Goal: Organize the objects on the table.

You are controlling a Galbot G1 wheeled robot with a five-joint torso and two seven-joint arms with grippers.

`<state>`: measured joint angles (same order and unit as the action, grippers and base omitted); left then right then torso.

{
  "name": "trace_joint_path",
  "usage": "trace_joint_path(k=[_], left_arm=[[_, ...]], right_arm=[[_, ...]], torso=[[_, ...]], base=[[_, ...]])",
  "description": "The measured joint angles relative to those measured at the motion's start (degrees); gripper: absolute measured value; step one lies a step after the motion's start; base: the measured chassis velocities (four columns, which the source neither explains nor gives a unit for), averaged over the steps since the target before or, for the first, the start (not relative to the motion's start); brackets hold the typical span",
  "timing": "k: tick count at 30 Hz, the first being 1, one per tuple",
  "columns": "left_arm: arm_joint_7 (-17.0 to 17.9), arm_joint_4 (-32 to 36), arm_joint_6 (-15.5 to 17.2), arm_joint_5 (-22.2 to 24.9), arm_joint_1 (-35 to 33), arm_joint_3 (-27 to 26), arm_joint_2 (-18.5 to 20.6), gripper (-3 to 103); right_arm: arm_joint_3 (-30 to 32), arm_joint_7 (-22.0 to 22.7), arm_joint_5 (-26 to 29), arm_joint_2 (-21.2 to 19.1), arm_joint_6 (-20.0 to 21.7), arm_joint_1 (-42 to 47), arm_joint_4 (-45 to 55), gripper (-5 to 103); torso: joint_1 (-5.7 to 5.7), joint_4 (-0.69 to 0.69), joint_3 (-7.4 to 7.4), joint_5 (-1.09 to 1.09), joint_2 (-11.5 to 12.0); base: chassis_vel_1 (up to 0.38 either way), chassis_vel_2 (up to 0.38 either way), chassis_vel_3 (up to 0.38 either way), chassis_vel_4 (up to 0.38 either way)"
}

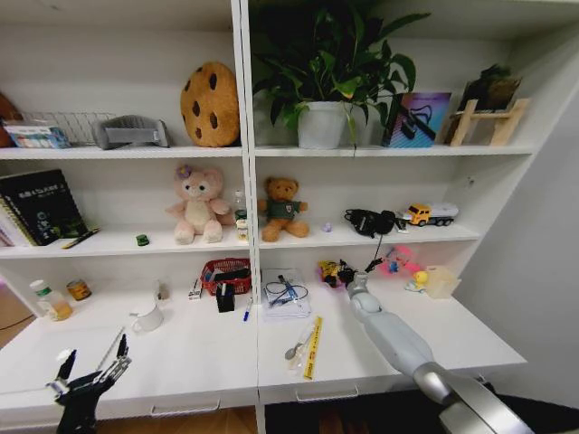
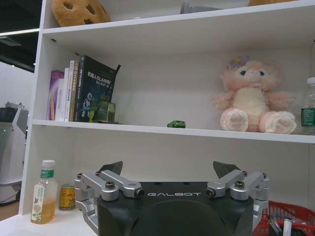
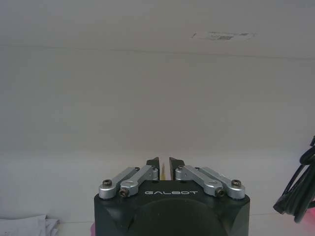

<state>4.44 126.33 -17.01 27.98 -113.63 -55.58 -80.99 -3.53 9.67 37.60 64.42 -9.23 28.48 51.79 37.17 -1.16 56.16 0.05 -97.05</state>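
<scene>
Left gripper (image 1: 90, 360) gapes over table (image 1: 199, 357); right gripper (image 3: 164, 165) pinched.

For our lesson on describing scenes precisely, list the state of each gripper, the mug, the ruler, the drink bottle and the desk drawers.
Left gripper: jaws wide open, empty, at the desk's front left.
Right gripper: jaws almost together, low near the desk's back.
White mug: upright on the desk.
Yellow ruler: lying flat on the desk.
Bottle: upright, capped, partly full.
Drawers: shut.
</scene>
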Motion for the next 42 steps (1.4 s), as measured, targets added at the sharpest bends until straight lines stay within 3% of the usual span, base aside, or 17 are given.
trace_joint_path(k=[2,3,5,7,11,14,20,22,23,36,42], left_arm=[[0.0,-0.1,0.0,0.1,0.0,-0.1,0.1,100],[0.0,-0.1,0.0,0.1,0.0,-0.1,0.1,100],[0.0,-0.1,0.0,0.1,0.1,-0.1,0.2,100],[0.0,-0.1,0.0,0.2,0.1,-0.1,0.3,100],[0.0,-0.1,0.0,0.2,0.3,0.1,0.4,100],[0.0,-0.1,0.0,0.2,0.4,0.2,0.4,100],[0.4,-0.3,0.0,0.2,0.6,0.3,0.2,100],[0.6,-0.4,0.0,0.2,0.6,0.3,0.2,100],[1.1,-0.6,0.1,0.1,0.9,0.4,0.2,100],[3.9,-0.4,3.3,0.0,2.7,0.7,1.8,100],[4.9,-0.3,4.3,0.2,3.9,0.7,3.0,100]], right_arm=[[0.7,0.0,0.0,-0.5,0.2,0.6,0.8,20],[0.7,0.0,0.0,-0.5,0.2,0.6,0.8,20],[1.3,0.1,-0.3,-1.2,0.3,1.5,1.9,37],[1.5,0.1,-0.3,-1.3,0.3,1.7,2.2,37],[2.5,0.1,-1.1,-2.7,0.4,3.6,4.5,58],[2.7,0.0,-1.3,-3.2,0.4,4.1,5.4,63],[3.6,-1.5,-1.8,-6.6,0.3,9.2,13.5,90],[4.1,-1.5,-2.0,-7.1,0.2,10.4,15.5,90],[4.8,-1.6,-2.0,-7.8,0.1,12.2,17.9,99],[10.7,-2.1,-0.8,-13.8,-0.5,23.1,32.3,100],[18.4,-2.0,-0.3,-16.0,-0.3,31.2,42.5,100]], torso=[[0.00,0.00,0.00,0.00,0.0],[0.00,0.00,0.00,0.00,0.0],[0.00,0.00,0.00,0.00,0.0],[0.00,0.00,0.00,0.00,0.0],[0.00,-0.01,0.00,0.00,0.0],[0.00,-0.01,0.00,0.00,0.0],[0.00,-0.01,0.00,0.00,0.0],[0.00,-0.01,0.00,0.00,0.0],[0.00,0.00,-0.01,0.01,0.0],[0.00,0.00,-0.01,0.00,0.0],[0.00,-0.01,-0.01,-0.01,0.0]], base=[[0.000,0.000,0.000,0.000],[0.000,0.000,0.000,0.000],[0.000,0.000,0.000,0.000],[0.000,0.000,0.000,0.000],[0.000,0.000,0.000,0.000],[0.000,0.000,0.000,0.000],[0.000,0.000,0.000,0.000],[0.000,0.000,0.000,0.000],[0.000,0.000,0.000,0.000],[0.000,0.000,0.000,0.000],[0.000,0.000,0.000,0.000]])
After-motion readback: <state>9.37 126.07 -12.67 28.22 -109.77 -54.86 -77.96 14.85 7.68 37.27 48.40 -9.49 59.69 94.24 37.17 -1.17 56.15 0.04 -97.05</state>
